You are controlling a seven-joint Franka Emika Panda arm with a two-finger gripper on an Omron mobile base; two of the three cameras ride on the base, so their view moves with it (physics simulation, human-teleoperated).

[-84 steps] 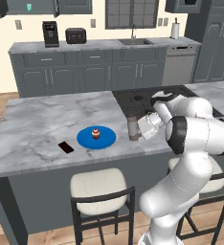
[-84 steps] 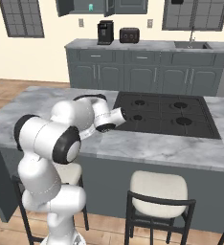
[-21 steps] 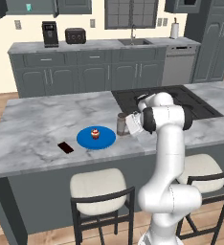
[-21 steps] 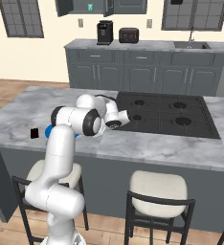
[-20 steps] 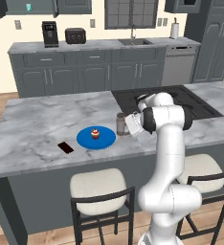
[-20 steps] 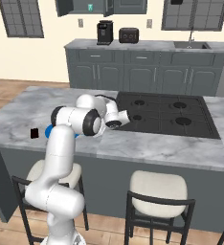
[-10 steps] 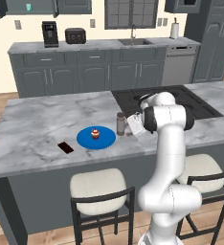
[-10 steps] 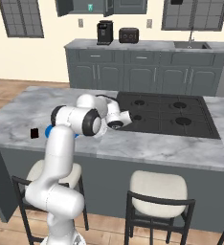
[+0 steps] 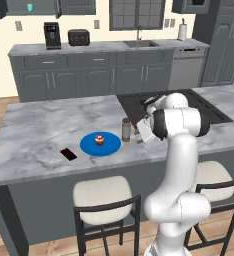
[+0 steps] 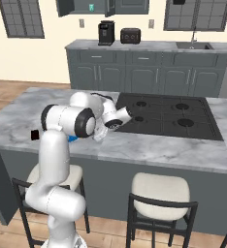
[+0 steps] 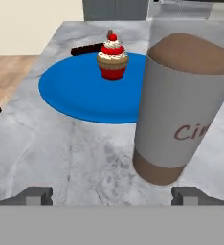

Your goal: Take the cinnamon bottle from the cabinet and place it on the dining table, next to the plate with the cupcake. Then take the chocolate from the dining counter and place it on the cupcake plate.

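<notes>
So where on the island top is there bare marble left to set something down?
The dining table is bare left of the plate and chocolate. A marble strip is bare in front of the cooktop. It is crowded where the cinnamon bottle stands between plate and gripper.

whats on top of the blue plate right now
On the flat round blue plate sits only the small brown cupcake with reddish topping. The plate surface around the cupcake is bare.
</notes>
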